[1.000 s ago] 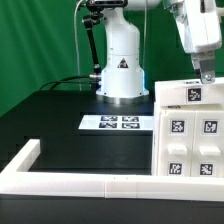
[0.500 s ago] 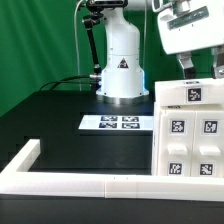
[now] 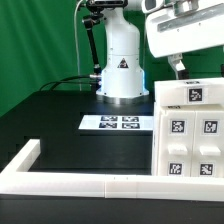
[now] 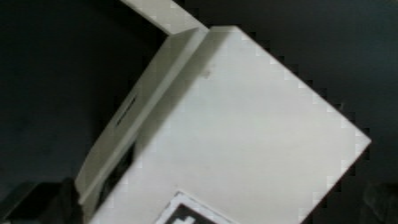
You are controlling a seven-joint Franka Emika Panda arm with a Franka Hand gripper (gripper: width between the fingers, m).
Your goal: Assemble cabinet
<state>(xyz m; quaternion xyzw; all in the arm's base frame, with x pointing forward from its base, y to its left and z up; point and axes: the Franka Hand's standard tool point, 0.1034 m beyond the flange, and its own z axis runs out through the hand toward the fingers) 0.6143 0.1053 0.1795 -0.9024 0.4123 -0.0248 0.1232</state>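
The cabinet point(image 3: 190, 132) is a white blocky box at the exterior view's right, with four black-and-white tags on its front and one on its top. My gripper point(image 3: 198, 66) hangs just above its top back edge, apart from it. One dark finger point(image 3: 178, 65) shows; the other lies near the frame's edge. The jaws stand wide apart with nothing between them. The wrist view looks down on the cabinet's white top panel point(image 4: 231, 120), with a tag corner point(image 4: 222, 212) at the frame's edge.
The marker board point(image 3: 118, 123) lies flat on the black table in front of the robot's white base point(image 3: 122, 70). A long low white border rail point(image 3: 80, 184) runs along the near edge and turns back at the left point(image 3: 24, 154). Green backdrop behind.
My gripper has turned in place, with more of the white hand now in view. The cabinet has not moved.
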